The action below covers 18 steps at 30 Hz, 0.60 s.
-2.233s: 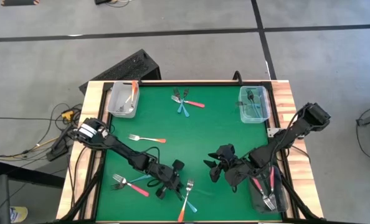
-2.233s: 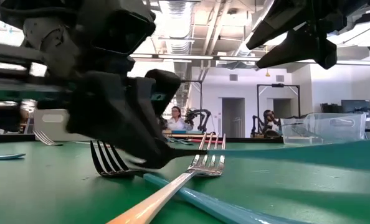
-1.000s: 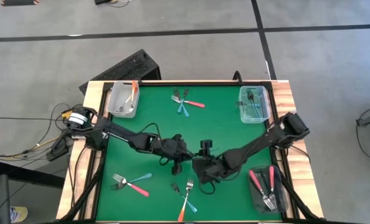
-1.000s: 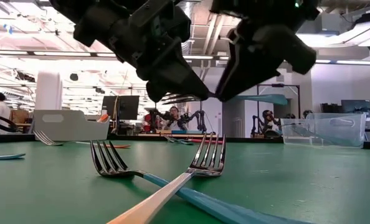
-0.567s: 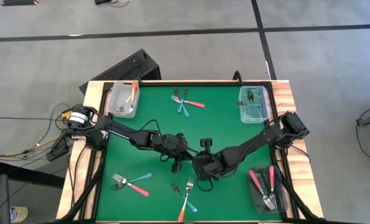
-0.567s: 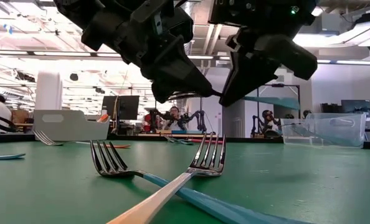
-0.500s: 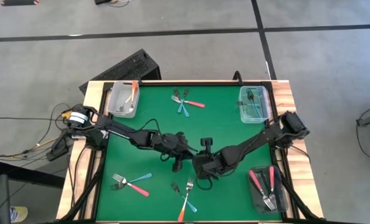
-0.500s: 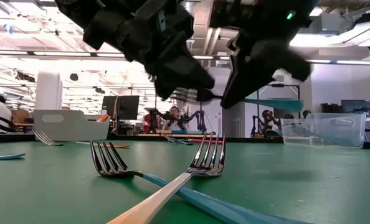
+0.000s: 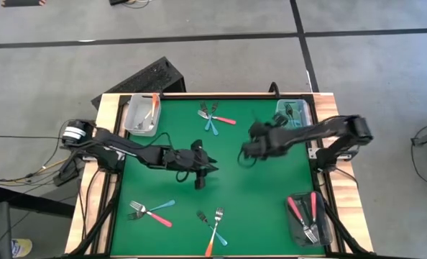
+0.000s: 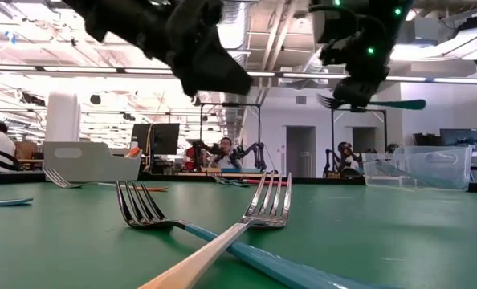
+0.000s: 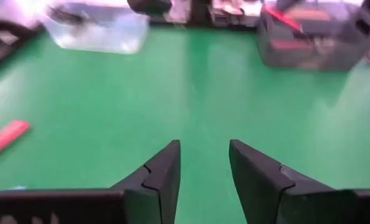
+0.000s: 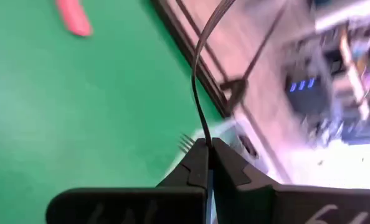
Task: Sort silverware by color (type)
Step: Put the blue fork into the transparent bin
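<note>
My right gripper (image 9: 248, 152) hangs above the table's middle right, shut on a fork with a light teal handle (image 10: 371, 103); its tines (image 12: 185, 142) stick out beside the fingers. My left gripper (image 9: 209, 170) hovers over the table's centre, open, with only green mat between its fingers (image 11: 203, 167). Loose silverware lies flat on the mat: a crossed group (image 9: 213, 119) at the far middle, a pair (image 9: 150, 211) near left, and an orange fork crossed over a teal one (image 9: 213, 224) at the near middle. My right gripper pinches the teal fork between its two fingers (image 12: 197, 163) near the neck (image 10: 349, 102), just behind the tines. The fingers come from above and lie across the fork. The fork is lifted clear, lying level, its teal handle (image 10: 403, 104) pointing away from the gripper.
A clear bin (image 9: 141, 115) holding an orange fork stands at the far left corner. Another clear bin (image 9: 294, 120) with teal forks is at the far right. A dark bin (image 9: 308, 219) with pink-red forks sits near right. People show in the room behind.
The two grippers met over the table's middle with the teal fork between them. My right gripper shut on it, my left gripper opened and let go. My right gripper then carried the fork up and toward the far right; my left gripper drew back slightly toward the left.
</note>
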Tool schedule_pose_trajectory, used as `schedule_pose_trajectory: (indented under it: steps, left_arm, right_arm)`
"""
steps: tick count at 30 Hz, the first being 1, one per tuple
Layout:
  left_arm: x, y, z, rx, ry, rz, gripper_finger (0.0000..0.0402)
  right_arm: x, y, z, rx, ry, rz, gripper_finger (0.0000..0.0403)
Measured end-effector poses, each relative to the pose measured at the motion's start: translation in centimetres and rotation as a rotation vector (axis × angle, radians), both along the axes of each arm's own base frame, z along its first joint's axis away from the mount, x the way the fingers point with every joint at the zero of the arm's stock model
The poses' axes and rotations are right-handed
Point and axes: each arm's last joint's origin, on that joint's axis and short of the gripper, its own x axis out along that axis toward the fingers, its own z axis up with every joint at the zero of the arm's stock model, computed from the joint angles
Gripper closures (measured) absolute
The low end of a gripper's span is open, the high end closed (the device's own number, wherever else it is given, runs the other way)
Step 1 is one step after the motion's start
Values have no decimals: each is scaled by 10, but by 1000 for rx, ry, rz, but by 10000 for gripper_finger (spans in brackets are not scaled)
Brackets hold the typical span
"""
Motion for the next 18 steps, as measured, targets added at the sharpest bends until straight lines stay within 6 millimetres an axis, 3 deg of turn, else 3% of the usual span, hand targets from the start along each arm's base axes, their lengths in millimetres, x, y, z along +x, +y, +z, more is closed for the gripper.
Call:
schedule_pose_trajectory:
  steps: [8,13,18]
  left_arm:
    - [-41,7,-19,-44,-41,75,274]
    - [-61,10,-41,-98,15,143,274]
    - [-70,9,-52,-133,52,168,274]
  right_arm:
    - [-60,-68,-19,-56,-25,-196,383]
    - [-80,-91,-38,-20,-1,-208,377]
    - [-91,-104,-48,50,-53,-270,332]
